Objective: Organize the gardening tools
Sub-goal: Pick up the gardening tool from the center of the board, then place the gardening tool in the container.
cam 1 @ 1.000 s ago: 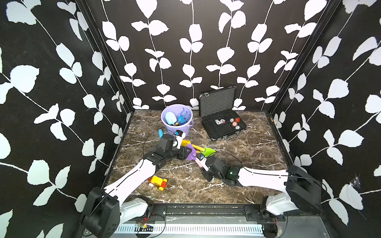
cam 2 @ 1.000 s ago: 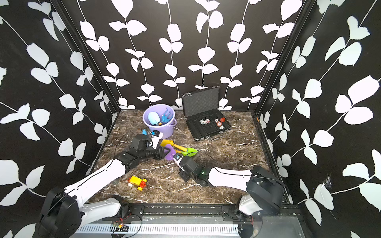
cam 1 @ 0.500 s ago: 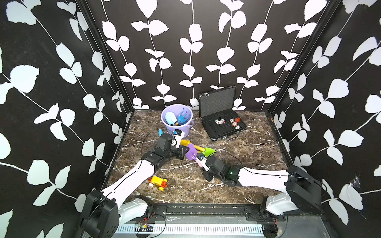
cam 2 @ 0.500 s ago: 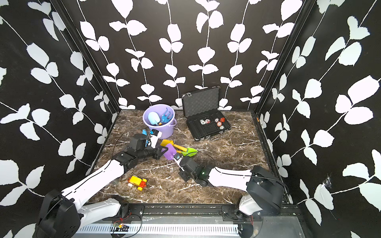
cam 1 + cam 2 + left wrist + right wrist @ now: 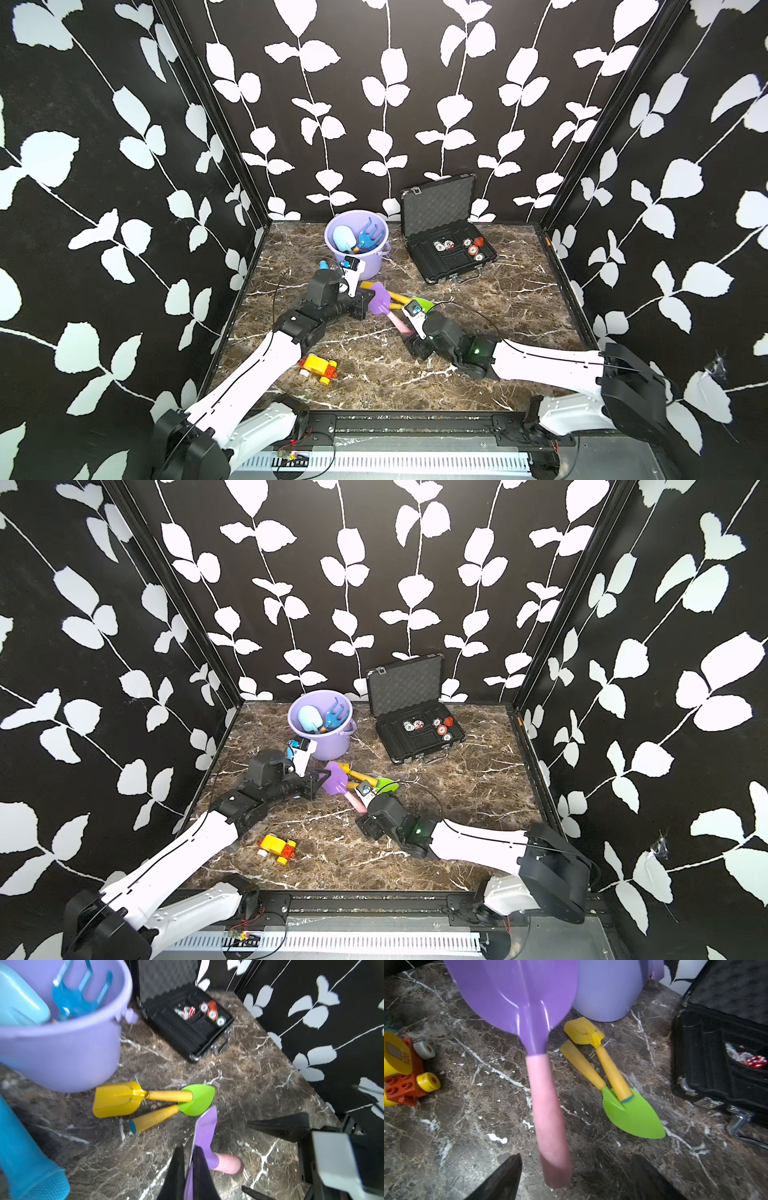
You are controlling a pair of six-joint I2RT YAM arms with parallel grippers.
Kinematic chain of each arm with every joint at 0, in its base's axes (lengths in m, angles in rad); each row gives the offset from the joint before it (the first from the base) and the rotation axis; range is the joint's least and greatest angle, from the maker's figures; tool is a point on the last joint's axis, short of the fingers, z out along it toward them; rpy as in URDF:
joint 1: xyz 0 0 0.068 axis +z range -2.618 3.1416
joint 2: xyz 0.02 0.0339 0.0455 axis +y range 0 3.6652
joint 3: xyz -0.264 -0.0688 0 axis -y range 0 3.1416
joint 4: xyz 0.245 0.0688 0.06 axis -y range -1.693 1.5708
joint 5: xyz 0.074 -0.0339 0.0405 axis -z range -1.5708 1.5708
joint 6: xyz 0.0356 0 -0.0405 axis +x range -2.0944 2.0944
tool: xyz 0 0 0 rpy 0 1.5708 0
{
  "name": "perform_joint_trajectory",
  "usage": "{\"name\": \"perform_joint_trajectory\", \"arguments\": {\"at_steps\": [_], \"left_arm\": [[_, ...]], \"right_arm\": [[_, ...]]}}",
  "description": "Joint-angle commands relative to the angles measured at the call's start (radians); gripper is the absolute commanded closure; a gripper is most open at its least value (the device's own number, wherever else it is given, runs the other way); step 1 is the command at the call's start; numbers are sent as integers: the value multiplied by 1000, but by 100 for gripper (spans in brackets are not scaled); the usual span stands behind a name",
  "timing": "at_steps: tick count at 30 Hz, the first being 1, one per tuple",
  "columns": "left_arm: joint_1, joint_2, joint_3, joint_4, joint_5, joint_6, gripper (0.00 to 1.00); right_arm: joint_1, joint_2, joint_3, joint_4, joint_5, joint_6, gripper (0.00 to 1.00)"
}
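Jaws of left gripper [image 5: 188, 1154] pinched on the purple spade [image 5: 380, 302] by its blade; right gripper [image 5: 575, 1160] gapes clear of the pink handle [image 5: 548, 1105] — a handover, probably. Spade mid-frame, just below the bucket [image 5: 374, 268].

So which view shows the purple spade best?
Right wrist: the purple spade fills the frame, blade face and pink handle. Left wrist shows it edge-on in the left end effector; both top views, small.

red print on the toy car [image 5: 401, 1070] is too blurred to read.
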Motion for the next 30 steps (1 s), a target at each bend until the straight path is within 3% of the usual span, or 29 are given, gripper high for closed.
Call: {"name": "perform_joint_trajectory", "arguments": {"at_steps": [1,4,8,16,26,30], "left_arm": [[-1,-49,66,-13,-47,34,100],[-1,-62,108,-25,-84,45,100],[-1,-62,181,-36,-148,79,100],[-1,9,384,-68,-396,212,100],[-1,258,658,-49,-773,437,100],[1,358,732,-14,-806,501,100]], "right_arm": [[3,-45,-31,28,90,39,13],[3,-81,-53,31,130,55,1],[3,-129,-82,37,177,73,1],[4,-199,-129,54,258,96,1],[2,-208,-141,67,320,110,1],[2,-206,-140,74,330,109,1]]}}
